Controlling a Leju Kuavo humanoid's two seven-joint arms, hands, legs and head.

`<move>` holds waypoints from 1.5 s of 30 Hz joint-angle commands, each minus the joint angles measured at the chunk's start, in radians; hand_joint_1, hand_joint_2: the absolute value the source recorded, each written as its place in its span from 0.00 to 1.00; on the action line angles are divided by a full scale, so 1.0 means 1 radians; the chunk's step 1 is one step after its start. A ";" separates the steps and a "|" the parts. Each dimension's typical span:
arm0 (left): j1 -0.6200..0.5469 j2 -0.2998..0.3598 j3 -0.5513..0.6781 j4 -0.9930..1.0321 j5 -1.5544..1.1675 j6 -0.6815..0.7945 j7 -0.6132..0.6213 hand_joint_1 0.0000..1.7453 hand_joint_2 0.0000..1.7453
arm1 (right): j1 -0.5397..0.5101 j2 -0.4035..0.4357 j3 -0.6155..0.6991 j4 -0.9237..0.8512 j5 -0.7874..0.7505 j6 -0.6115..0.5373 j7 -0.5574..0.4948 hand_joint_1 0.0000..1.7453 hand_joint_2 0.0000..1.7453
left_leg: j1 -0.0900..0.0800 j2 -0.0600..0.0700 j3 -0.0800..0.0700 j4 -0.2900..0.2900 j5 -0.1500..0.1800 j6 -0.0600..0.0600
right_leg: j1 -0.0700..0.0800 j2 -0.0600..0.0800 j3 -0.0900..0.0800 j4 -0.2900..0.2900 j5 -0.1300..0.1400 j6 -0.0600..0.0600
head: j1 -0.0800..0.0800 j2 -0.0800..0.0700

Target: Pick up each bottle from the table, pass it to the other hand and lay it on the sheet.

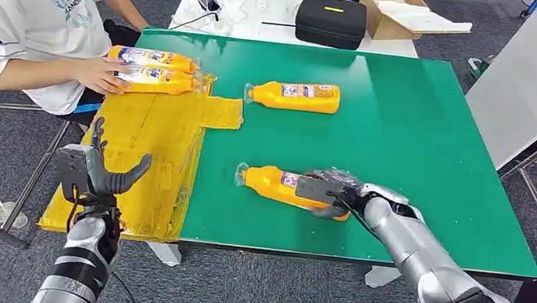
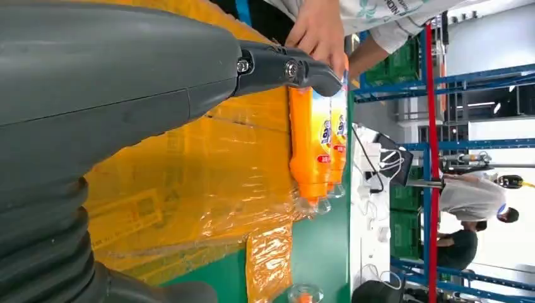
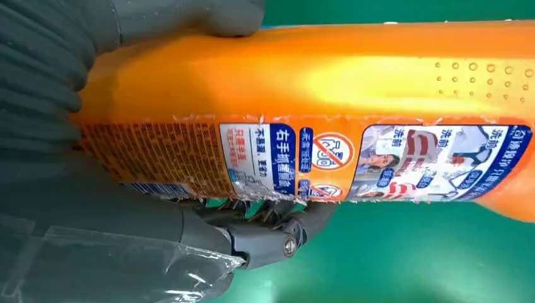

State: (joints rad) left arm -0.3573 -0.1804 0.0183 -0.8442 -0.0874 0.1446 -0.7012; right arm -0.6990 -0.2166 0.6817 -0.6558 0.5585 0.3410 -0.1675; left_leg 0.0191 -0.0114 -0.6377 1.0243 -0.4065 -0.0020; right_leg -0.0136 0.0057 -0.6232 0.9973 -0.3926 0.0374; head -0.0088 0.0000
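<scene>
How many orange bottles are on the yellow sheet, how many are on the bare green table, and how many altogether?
On the yellow sheet: 2, the rear bottle and the front bottle, side by side under a person's hand.
On the green table: 2, the far bottle and the near bottle, which the right hand grips.
Total: 4

My right hand (image 1: 328, 194) grips an orange bottle (image 1: 277, 184) lying on the green bench (image 1: 415, 136), cap pointing toward the yellow sheet (image 1: 150, 155). My left hand (image 1: 96, 172) hovers with fingers spread above the sheet's near edge. A second bottle (image 1: 293, 95) lies farther back on the bench. A person's hand (image 1: 102, 74) rests on two bottles (image 1: 154, 70) at the sheet's far end.
</scene>
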 commanded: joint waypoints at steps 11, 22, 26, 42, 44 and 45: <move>0.068 -0.042 0.054 -0.062 0.083 -0.134 0.052 0.00 1.00 | 0.444 0.262 -0.405 -0.580 -0.048 -0.779 -0.172 1.00 1.00 | 0.001 0.006 0.005 -0.004 -0.002 0.000 | 0.002 0.004 0.004 -0.004 0.000 -0.003 | 0.000 0.000; 0.091 -0.057 -0.044 -0.132 0.179 -0.283 0.123 0.00 1.00 | 0.522 0.330 -0.514 -0.664 -0.033 -0.942 -0.341 1.00 1.00 | 0.002 -0.001 -0.010 0.000 -0.001 0.000 | 0.002 -0.001 -0.008 0.001 -0.002 -0.002 | 0.000 0.000; 0.116 -0.046 -0.147 -0.179 0.305 -0.439 0.192 0.00 1.00 | 0.553 0.355 -0.530 -0.634 -0.102 -0.913 -0.418 1.00 1.00 | 0.001 -0.004 -0.010 0.000 -0.001 0.000 | 0.001 -0.004 -0.008 0.001 -0.003 -0.002 | 0.000 0.000; 0.107 0.004 -0.335 -0.140 0.550 -0.685 0.279 0.00 1.00 | 0.489 0.466 -0.301 -0.204 -0.008 -0.906 -0.531 1.00 1.00 | 0.002 0.000 -0.009 -0.002 -0.002 -0.001 | 0.003 0.001 -0.009 -0.001 -0.001 -0.002 | 0.000 0.000; 0.093 0.009 -0.349 -0.119 0.536 -0.673 0.276 0.00 1.00 | 0.472 0.475 -0.273 -0.164 0.007 -0.923 -0.530 1.00 1.00 | 0.002 0.000 -0.009 -0.002 -0.002 0.000 | 0.003 0.002 -0.008 -0.001 -0.001 -0.002 | 0.000 0.000; 0.091 0.009 -0.350 -0.115 0.533 -0.668 0.276 0.00 1.00 | 0.470 0.477 -0.271 -0.161 0.000 -0.918 -0.531 1.00 1.00 | 0.002 0.001 -0.006 -0.002 -0.003 0.000 | 0.003 0.002 -0.006 -0.001 -0.002 -0.002 | 0.000 0.000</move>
State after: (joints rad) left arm -0.2131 -0.2243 -0.2560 -1.0357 0.4582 -0.5371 -0.4280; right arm -0.1491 0.2281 0.3162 -1.0301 0.5573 -0.5646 -0.6947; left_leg 0.0215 -0.0140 -0.6505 1.0236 -0.4073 -0.0033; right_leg -0.0112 0.0053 -0.6345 0.9978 -0.3938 0.0365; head -0.0088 0.0000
